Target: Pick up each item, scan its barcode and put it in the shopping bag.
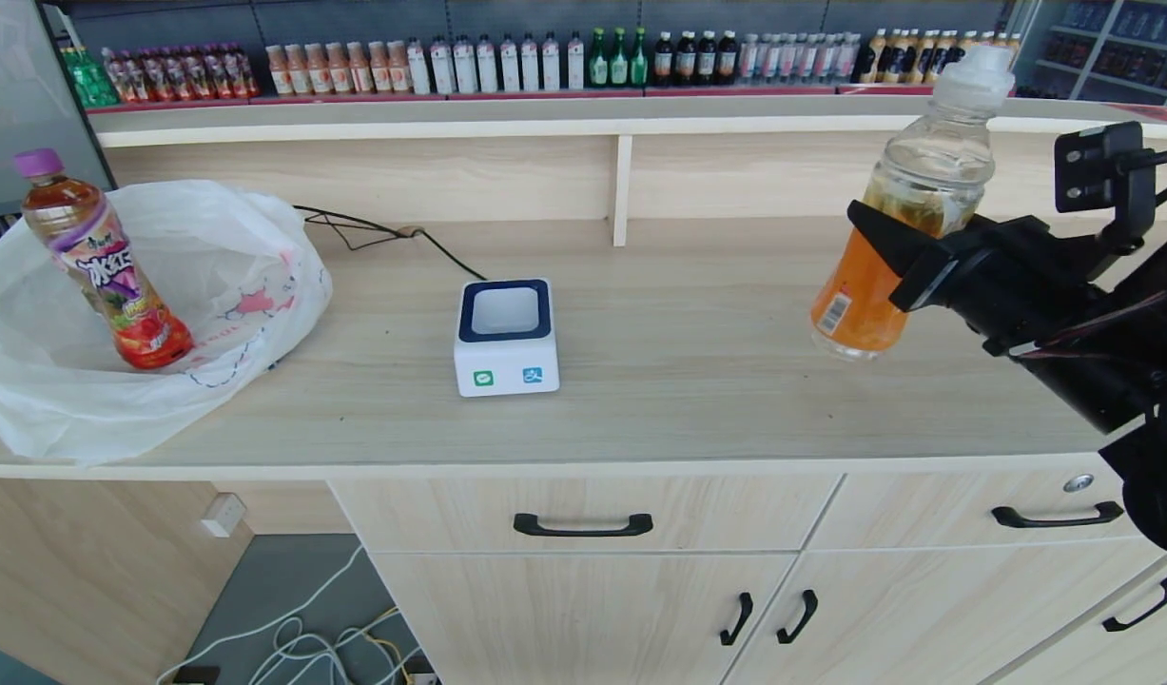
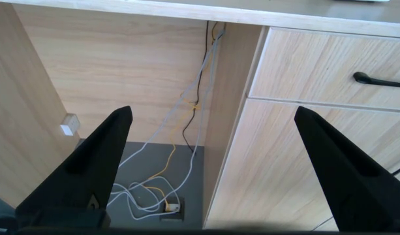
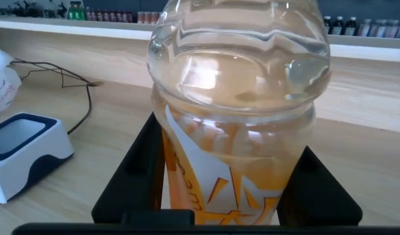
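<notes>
A white cube-shaped barcode scanner with a dark blue rim (image 1: 505, 335) sits on a pale wooden counter (image 1: 688, 381); to the scanner's right, raised above the counter, the right gripper (image 1: 887, 252) is clamped around 1 clear plastic bottle of orange drink with a white cap (image 1: 854, 295), tilted; to the scanner's left, 1 purple-capped bottle of reddish tea (image 1: 103, 262) leans inside a white plastic shopping bag (image 1: 241, 247); the left gripper (image 2: 209, 130) hangs below counter level, fingers spread, holding nothing.

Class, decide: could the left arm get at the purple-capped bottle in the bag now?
Probably not directly: the open left gripper sits below the countertop, so it must rise first; the bottle stands uncovered.
</notes>
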